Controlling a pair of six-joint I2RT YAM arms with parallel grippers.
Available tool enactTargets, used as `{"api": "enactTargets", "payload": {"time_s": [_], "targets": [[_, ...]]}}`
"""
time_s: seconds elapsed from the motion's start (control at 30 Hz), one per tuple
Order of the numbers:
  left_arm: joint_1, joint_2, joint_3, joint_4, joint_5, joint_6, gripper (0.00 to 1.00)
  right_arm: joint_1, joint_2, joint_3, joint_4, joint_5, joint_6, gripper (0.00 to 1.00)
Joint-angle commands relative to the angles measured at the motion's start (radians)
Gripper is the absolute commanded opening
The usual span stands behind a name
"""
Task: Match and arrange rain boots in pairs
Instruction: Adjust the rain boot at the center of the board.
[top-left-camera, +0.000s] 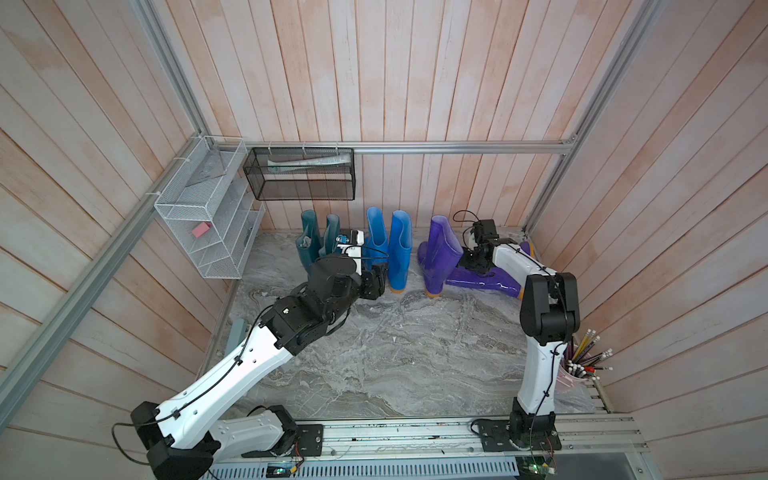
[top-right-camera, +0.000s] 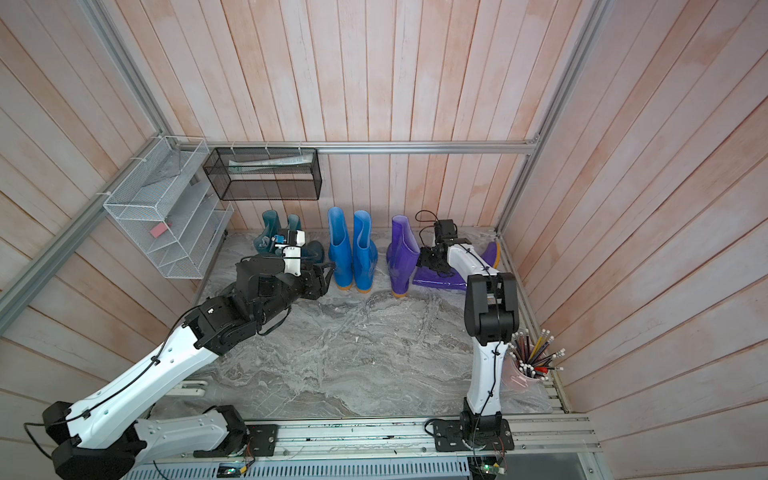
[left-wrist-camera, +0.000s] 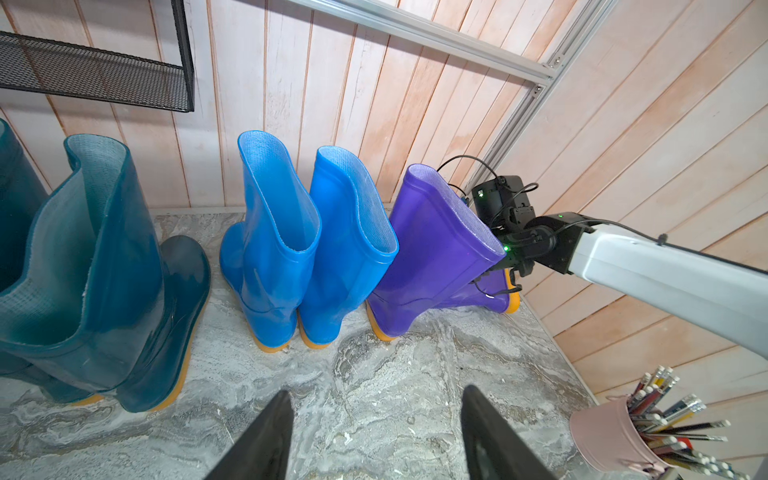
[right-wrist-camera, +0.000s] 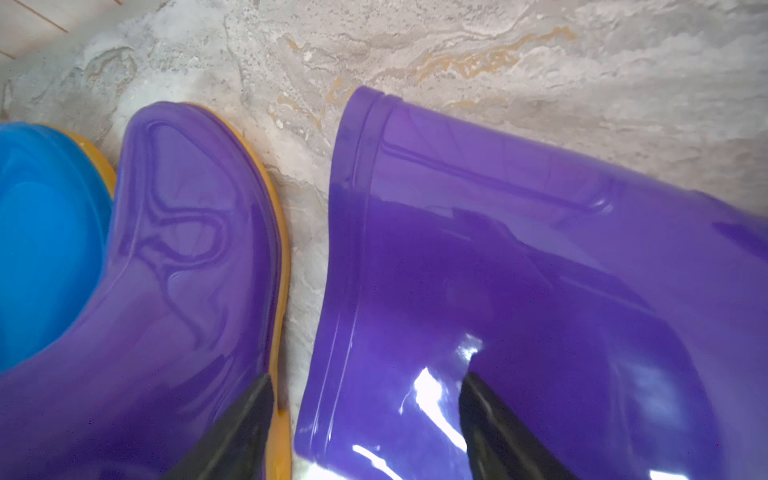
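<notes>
Six rain boots line the back wall in both top views. Two dark teal boots (top-left-camera: 309, 245) (left-wrist-camera: 95, 270) stand at the left, partly hidden behind my left wrist. Two bright blue boots (top-left-camera: 400, 253) (left-wrist-camera: 274, 232) stand upright side by side. One purple boot (top-left-camera: 440, 253) (right-wrist-camera: 187, 249) stands upright; the other purple boot (top-left-camera: 486, 284) (right-wrist-camera: 540, 270) lies on its side just right of it. My left gripper (left-wrist-camera: 378, 390) (top-right-camera: 326, 276) is open over bare floor in front of the blue boots. My right gripper (right-wrist-camera: 369, 375) (top-left-camera: 473, 262) is open, hovering over the lying boot's shaft rim.
A white wire rack (top-left-camera: 208, 216) hangs on the left wall and a black mesh basket (top-left-camera: 299, 174) above the teal boots. A pink cup of pencils (top-left-camera: 582, 365) (left-wrist-camera: 602, 436) stands by the right wall. An aluminium rail (top-left-camera: 415, 432) carries both arm bases.
</notes>
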Motion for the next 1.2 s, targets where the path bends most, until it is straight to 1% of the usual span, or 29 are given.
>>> {"api": "enactTargets", "payload": {"time_s": [0.0, 0.37, 0.5, 0.6, 0.77, 0.83, 1.03, 1.17], "targets": [[-0.004, -0.021, -0.016, -0.013, -0.016, -0.01, 0.66, 0.012, 0.052, 0.05, -0.007, 0.004, 0.027, 0.73], [-0.006, -0.032, -0.029, -0.01, -0.022, -0.012, 0.66, 0.071, 0.19, 0.198, -0.122, 0.159, 0.088, 0.73], [-0.005, -0.037, -0.033, -0.01, -0.023, -0.013, 0.66, 0.071, 0.209, 0.191, -0.147, 0.225, 0.106, 0.71], [-0.005, -0.038, -0.033, -0.01, -0.024, -0.012, 0.66, 0.07, 0.207, 0.175, -0.122, 0.223, 0.102, 0.71], [-0.005, -0.035, -0.032, -0.01, -0.023, -0.016, 0.66, 0.06, 0.201, 0.208, -0.127, 0.209, 0.082, 0.7], [-0.005, -0.035, -0.03, -0.01, -0.022, -0.018, 0.66, 0.054, 0.194, 0.227, -0.136, 0.229, 0.079, 0.7], [-0.005, -0.033, -0.02, -0.014, -0.025, -0.016, 0.66, 0.031, 0.213, 0.327, -0.181, 0.215, 0.048, 0.69], [-0.006, -0.033, -0.019, -0.016, -0.03, -0.013, 0.66, 0.029, 0.201, 0.35, -0.178, 0.213, 0.018, 0.69]]}}
